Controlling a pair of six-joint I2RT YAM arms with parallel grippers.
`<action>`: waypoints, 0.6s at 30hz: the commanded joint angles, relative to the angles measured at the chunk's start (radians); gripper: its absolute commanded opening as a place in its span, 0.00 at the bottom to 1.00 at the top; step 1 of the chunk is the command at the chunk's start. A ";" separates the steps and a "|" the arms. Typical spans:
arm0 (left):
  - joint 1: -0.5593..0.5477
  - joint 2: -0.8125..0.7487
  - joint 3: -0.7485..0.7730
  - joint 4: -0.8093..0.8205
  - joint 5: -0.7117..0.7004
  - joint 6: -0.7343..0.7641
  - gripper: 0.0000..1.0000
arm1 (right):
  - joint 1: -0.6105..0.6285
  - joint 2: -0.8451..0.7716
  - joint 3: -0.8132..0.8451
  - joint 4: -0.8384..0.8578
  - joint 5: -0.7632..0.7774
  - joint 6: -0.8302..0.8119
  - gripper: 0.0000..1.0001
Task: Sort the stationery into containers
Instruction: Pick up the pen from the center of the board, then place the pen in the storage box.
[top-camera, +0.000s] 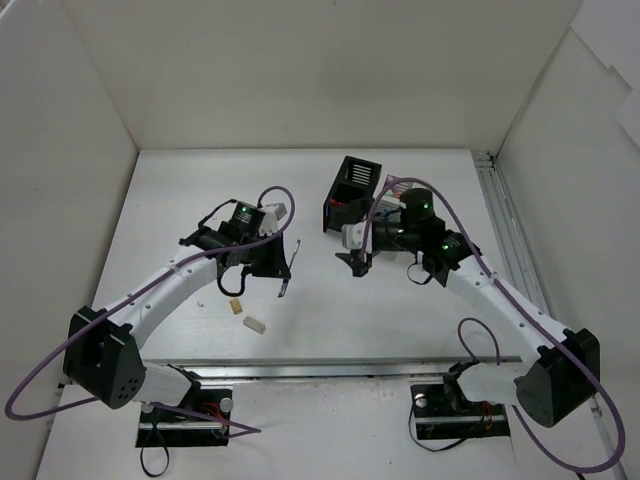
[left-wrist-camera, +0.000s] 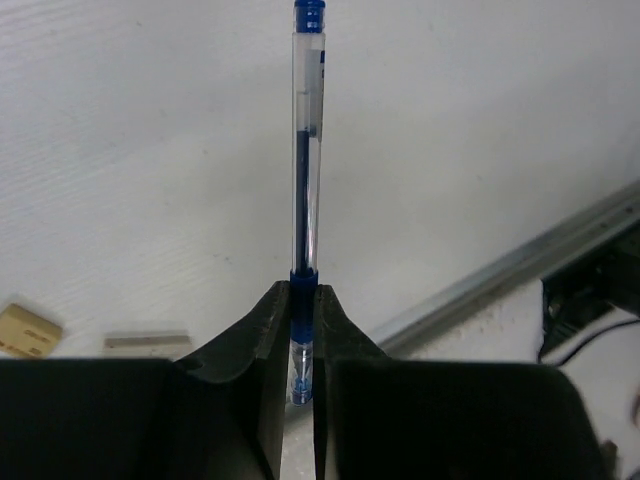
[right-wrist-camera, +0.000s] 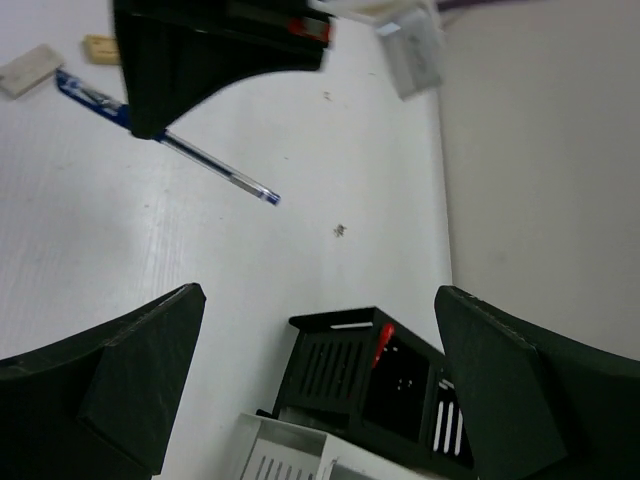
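Note:
My left gripper (left-wrist-camera: 303, 290) is shut on a thin blue pen (left-wrist-camera: 306, 150), near its tip end, well above the table; from above the gripper (top-camera: 279, 266) sits left of centre with the pen (top-camera: 290, 268) beside it. The right wrist view shows the same pen (right-wrist-camera: 215, 170). My right gripper (right-wrist-camera: 320, 295) is open and empty, just in front of the black container (right-wrist-camera: 370, 385), which holds a red pen (right-wrist-camera: 381, 345). The white container (right-wrist-camera: 290, 455) stands next to the black one (top-camera: 355, 188). From above my right gripper (top-camera: 359, 262) is near the centre.
A beige eraser (top-camera: 237, 306) and a white eraser (top-camera: 254, 324) lie on the table near the pen's held end; both also show in the left wrist view, beige (left-wrist-camera: 28, 330) and white (left-wrist-camera: 147, 345). A metal rail (top-camera: 330, 368) runs along the near edge. White walls enclose the table.

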 joint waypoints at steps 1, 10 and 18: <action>0.021 -0.021 0.023 -0.038 0.229 0.015 0.00 | 0.112 -0.011 0.056 -0.296 0.102 -0.351 0.98; 0.031 0.022 0.058 -0.087 0.378 0.038 0.00 | 0.301 0.082 0.040 -0.297 0.228 -0.417 0.98; 0.031 0.033 0.063 -0.084 0.458 0.061 0.00 | 0.379 0.202 0.074 -0.294 0.228 -0.433 0.71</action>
